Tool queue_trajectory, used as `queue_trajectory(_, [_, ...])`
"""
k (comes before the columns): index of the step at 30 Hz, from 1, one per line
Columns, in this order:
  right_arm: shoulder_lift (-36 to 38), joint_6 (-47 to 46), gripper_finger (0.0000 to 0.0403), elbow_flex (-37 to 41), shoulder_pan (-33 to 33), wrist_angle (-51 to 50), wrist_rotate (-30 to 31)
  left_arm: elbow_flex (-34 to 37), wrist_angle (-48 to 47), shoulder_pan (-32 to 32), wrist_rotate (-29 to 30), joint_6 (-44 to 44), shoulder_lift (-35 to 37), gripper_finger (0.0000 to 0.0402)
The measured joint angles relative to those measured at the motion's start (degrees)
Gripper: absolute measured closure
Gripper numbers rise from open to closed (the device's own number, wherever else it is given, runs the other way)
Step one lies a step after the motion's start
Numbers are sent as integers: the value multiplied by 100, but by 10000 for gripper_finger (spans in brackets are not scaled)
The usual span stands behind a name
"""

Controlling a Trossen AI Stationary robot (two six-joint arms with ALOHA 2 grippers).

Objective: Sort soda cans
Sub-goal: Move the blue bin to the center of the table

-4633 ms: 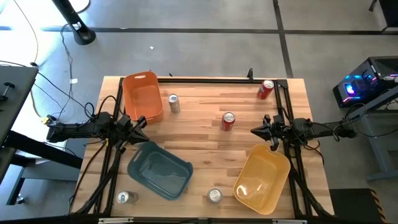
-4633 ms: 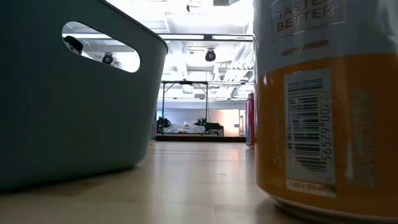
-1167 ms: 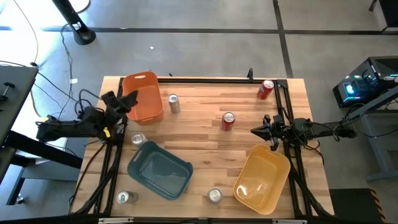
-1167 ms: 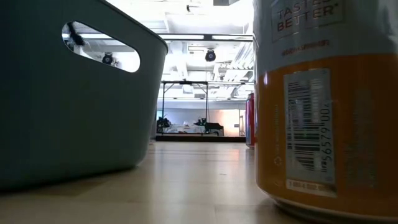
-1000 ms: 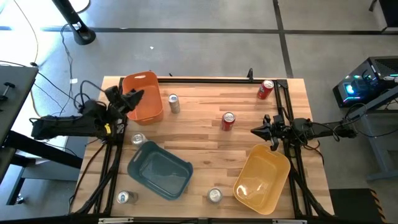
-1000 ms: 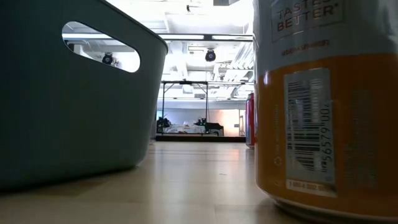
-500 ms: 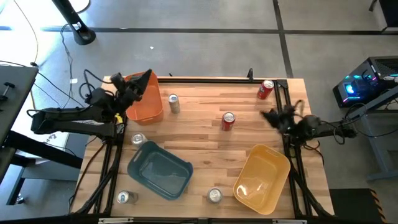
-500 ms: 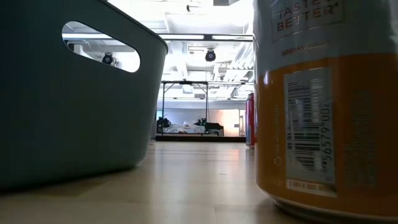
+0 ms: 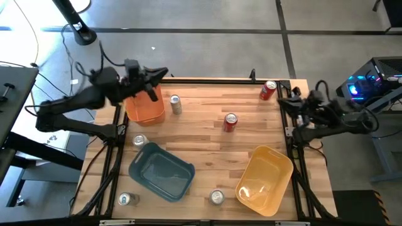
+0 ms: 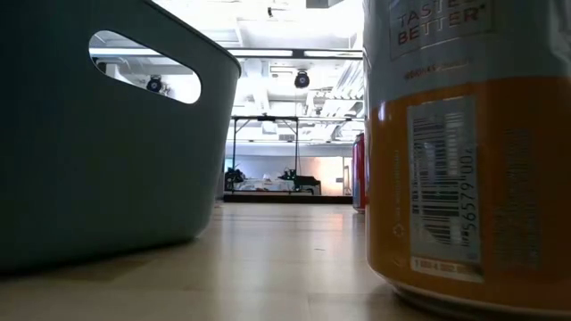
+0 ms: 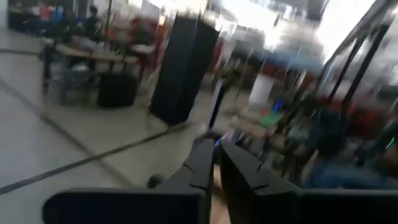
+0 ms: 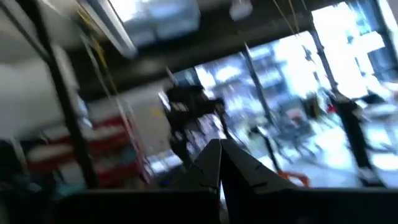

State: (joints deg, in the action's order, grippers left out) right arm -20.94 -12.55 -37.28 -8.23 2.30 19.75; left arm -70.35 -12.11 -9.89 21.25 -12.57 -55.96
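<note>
Soda cans [image 9: 230, 122], upright, silver-topped

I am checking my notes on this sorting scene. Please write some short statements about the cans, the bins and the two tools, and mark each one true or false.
1. The yellow bin holds no can. True.
2. Two red cans stand on the table. True: one red can near the middle, another red can at the far right corner.
3. The left tool grips a silver can. False: its fingers are shut on nothing, above the orange bin.
4. A silver can lies inside the blue-grey bin. False: that bin holds no can.
5. The right tool is beside the corner red can. True.
</note>
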Motion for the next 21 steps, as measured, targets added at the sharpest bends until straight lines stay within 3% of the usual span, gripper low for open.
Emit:
queue_trajectory(4, [-1212,108,399,-770,0,-62,384,-912,-1703,145,-601,28,10,344])
queue_trajectory(8, [-2287,107,368,-1573,0,-525,1370,-1078,-2716,483,-1484,-216,39,303])
queue_trajectory(14, [-3672,-102,263,-2774,0,-674,1733,-672,-3305,1076,-2509,-351,-43,243])
queue_trajectory(21, [-4806,-165,153,-4061,0,-2226,1783,-338,-3810,1494,-2608,170,-464,184])
